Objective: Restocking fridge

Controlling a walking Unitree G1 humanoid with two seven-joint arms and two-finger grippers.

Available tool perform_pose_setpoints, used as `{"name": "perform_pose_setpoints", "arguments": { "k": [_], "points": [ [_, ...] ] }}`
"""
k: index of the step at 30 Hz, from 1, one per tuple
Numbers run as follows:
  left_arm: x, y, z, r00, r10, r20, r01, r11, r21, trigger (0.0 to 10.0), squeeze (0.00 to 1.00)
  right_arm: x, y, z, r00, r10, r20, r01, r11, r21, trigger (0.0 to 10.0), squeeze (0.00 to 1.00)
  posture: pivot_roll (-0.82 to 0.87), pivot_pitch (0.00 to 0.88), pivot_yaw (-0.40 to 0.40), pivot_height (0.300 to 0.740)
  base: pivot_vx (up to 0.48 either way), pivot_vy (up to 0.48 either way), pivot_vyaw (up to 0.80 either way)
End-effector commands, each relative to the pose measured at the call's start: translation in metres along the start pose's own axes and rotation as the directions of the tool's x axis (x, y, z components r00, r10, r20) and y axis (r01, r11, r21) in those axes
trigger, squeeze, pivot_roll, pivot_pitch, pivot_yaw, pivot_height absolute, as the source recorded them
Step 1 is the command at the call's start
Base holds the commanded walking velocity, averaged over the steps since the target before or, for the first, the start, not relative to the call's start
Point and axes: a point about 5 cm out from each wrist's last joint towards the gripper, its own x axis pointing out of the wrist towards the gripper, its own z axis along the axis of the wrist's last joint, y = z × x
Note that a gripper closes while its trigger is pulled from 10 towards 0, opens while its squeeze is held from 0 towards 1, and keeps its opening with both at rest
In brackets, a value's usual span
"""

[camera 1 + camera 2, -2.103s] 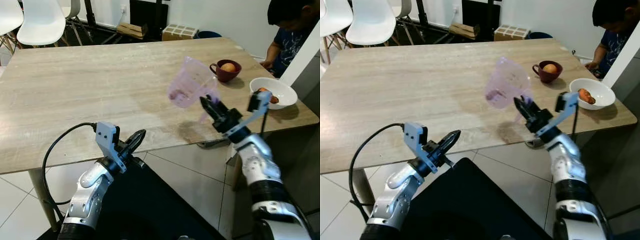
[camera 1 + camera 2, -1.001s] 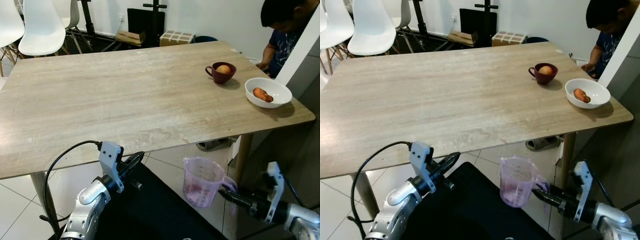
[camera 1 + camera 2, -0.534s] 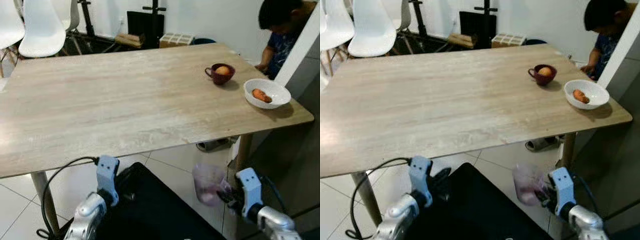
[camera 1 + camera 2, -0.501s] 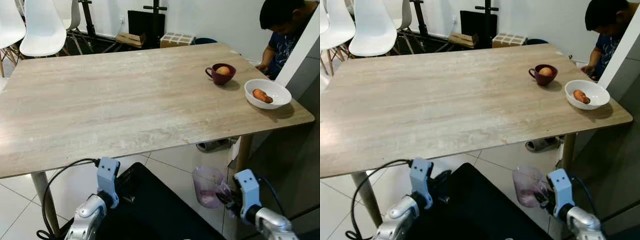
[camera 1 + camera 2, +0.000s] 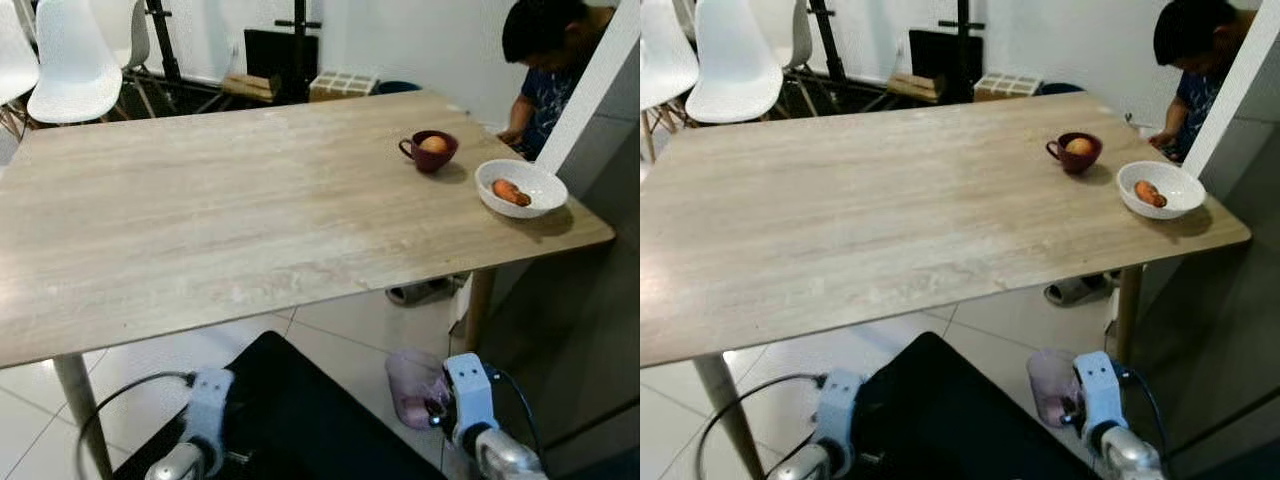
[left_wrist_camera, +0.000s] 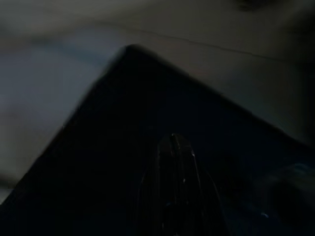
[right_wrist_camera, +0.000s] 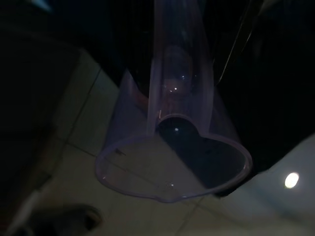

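— Jug first: where do we have it?

— We carry the clear purple jug (image 5: 413,385) low at our 5 o'clock, below the table's (image 5: 200,210) near edge and above the tiled floor (image 5: 340,325). Our right gripper (image 5: 436,408) is clamped on its handle; in the right wrist view one finger (image 7: 179,129) shows through the plastic at the jug's rim.

— And the left arm?

— Our left gripper (image 6: 172,162) hangs at 7 o'clock over the black body panel (image 5: 290,410). In the dark wrist view its fingers look pressed together, holding nothing.

— What sits on the table?

— At 1 o'clock, a maroon cup (image 5: 428,152) with an orange fruit (image 5: 432,144) inside. Just beside it, nearer the table's right corner, a white bowl (image 5: 521,188) holding a small orange item (image 5: 506,191) we cannot identify.

— Anyone around?

— A person (image 5: 538,60) in a dark shirt leans in past the far right corner at 2 o'clock. White chairs (image 5: 72,55) stand beyond the table at 11 o'clock, with a cardboard box (image 5: 342,85) on the floor at 12.
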Motion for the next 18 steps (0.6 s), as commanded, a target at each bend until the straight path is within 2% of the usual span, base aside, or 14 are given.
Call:
{"name": "perform_pose_setpoints", "arguments": {
  "k": [1, 3, 4, 7, 9, 11, 18],
  "points": [
    [-0.005, 0.015, -0.010, 0.994, 0.110, -0.020, -0.111, 0.992, -0.065, 10.0, 0.00, 0.002, 0.004, 0.000, 0.999, -0.045, 0.011, 0.045, 0.999, 0.024, 10.0, 0.00, -0.11, 0.027, 0.005, 0.740, 0.000, 0.000, 0.00],
    [-0.005, 0.016, -0.011, 0.993, 0.119, -0.021, -0.120, 0.990, -0.071, 10.0, 0.00, 0.003, 0.006, 0.001, 0.998, -0.054, 0.018, 0.053, 0.998, 0.016, 10.0, 0.00, -0.11, 0.027, 0.005, 0.740, 0.000, 0.000, 0.00],
    [-0.004, 0.013, -0.009, 0.997, 0.083, 0.002, -0.083, 0.994, -0.066, 10.0, 0.00, 0.004, 0.010, -0.001, 0.997, -0.082, 0.011, 0.082, 0.995, 0.053, 10.0, 0.00, -0.11, 0.001, -0.003, 0.740, 0.000, 0.000, 0.00],
    [0.001, 0.001, -0.003, 1.000, -0.007, 0.016, 0.006, 1.000, 0.011, 10.0, 0.00, 0.006, 0.014, -0.006, 0.995, -0.097, -0.027, 0.100, 0.986, 0.135, 10.0, 0.00, -0.10, 0.000, -0.024, 0.740, 0.000, 0.000, 0.00],
    [0.002, -0.002, -0.002, 1.000, -0.022, 0.014, 0.021, 0.999, 0.026, 10.0, 0.00, 0.007, 0.019, -0.006, 0.996, -0.080, -0.033, 0.084, 0.989, 0.124, 10.0, 0.00, -0.10, 0.000, -0.027, 0.740, 0.000, 0.000, 0.00],
    [0.006, -0.007, 0.000, 1.000, -0.017, 0.016, 0.016, 1.000, 0.013, 10.0, 0.00, 0.009, 0.025, -0.006, 0.997, -0.065, -0.045, 0.068, 0.995, 0.075, 10.0, 0.00, -0.09, 0.000, -0.033, 0.740, 0.000, 0.000, 0.00],
    [0.009, -0.017, -0.005, 1.000, 0.007, -0.019, -0.006, 1.000, 0.009, 10.0, 0.00, 0.009, 0.030, -0.013, 0.991, -0.097, -0.095, 0.096, 0.995, -0.007, 10.0, 0.00, -0.09, 0.000, -0.035, 0.740, 0.000, 0.000, 0.00]
  ]
}}
